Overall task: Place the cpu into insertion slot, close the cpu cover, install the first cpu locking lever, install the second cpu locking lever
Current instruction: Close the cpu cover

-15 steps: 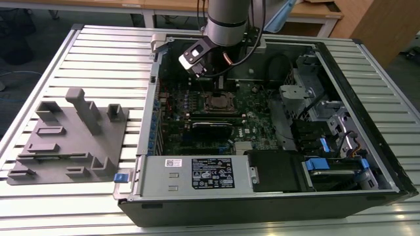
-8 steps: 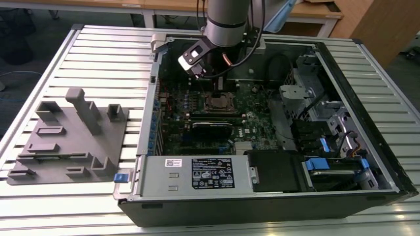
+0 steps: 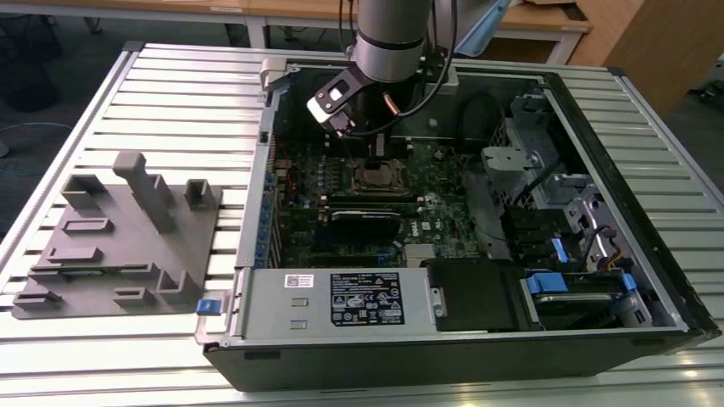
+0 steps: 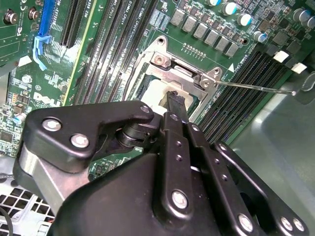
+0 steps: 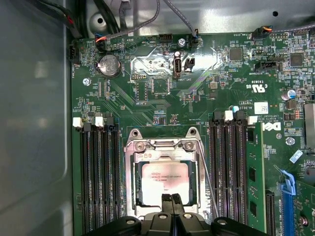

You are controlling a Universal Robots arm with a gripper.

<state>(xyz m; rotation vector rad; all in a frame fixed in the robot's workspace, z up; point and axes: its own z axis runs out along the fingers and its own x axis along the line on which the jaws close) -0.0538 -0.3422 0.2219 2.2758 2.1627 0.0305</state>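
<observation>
Closed gripper hanging over the chip socket in an open computer case.
The gripper is pointing down with its two fingers pressed together and gripping nothing, the tips sitting at the edge of the chip. The chip is lying in the socket, with the cover framing it. A thin metal rod is sticking out from the socket's corner. Farther off, the arm is reaching down into the case.

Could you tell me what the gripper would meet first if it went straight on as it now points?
Probably the top of the cpu, inside the window of the cpu cover: the gripper, jaws together, points down at it near the window's edge. Depth unclear; it may already touch.
</observation>
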